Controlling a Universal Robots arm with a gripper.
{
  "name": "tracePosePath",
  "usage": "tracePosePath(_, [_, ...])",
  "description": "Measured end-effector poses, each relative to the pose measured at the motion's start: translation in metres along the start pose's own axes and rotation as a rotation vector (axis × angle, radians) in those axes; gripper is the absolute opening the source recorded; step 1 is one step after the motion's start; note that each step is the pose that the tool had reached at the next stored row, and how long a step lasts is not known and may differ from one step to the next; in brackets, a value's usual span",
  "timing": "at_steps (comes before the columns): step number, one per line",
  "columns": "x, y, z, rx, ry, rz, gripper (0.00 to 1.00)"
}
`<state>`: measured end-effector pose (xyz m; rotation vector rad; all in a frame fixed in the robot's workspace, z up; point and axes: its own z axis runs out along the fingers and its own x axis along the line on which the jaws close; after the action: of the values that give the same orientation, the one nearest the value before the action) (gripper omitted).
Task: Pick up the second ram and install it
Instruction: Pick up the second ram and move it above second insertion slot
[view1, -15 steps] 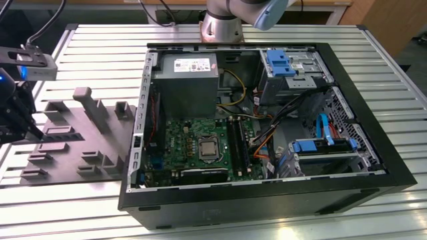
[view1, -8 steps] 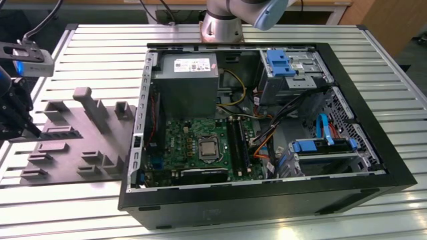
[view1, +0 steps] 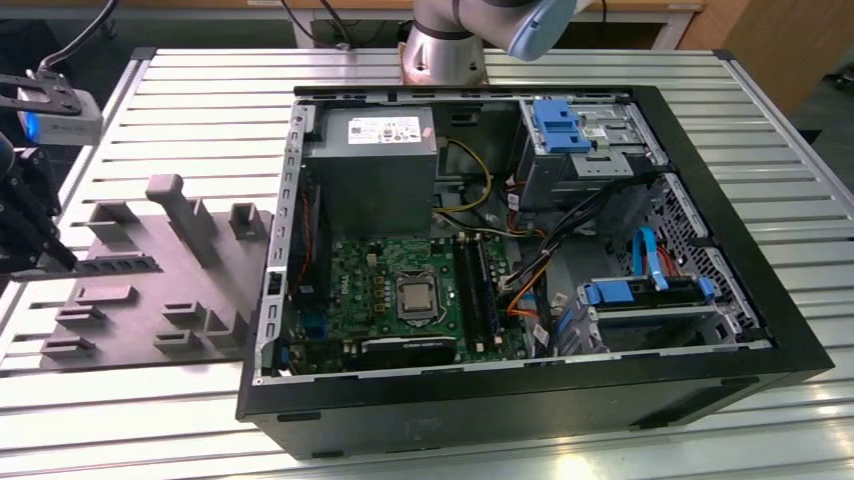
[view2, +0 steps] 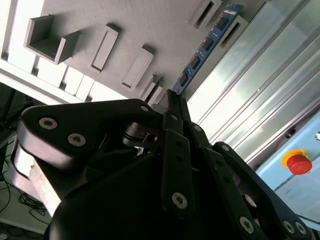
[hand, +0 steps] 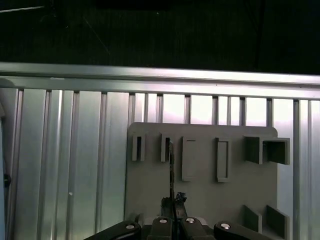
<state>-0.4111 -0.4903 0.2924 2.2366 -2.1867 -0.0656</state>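
pinching the second ram (view2: 202, 50) by one end over the grey fixture block (view2: 150, 20), claw (view2: 171, 97) clamped narrow

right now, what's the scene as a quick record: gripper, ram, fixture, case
gripper: shut on one end of the ram
ram: on edge, above the fixture's slots
fixture: grey, on the table, at the exterior view's left of the case
case: open, motherboard showing

No print could be read; the white label (view1: 384, 128) on the power supply (view1: 367, 175) bore marks too small.
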Motion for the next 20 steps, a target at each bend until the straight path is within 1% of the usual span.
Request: tracePosePath(20, [-0.0005, 0.0005, -0.0141, 0.0026, 0.0001, 0.0, 0.12])
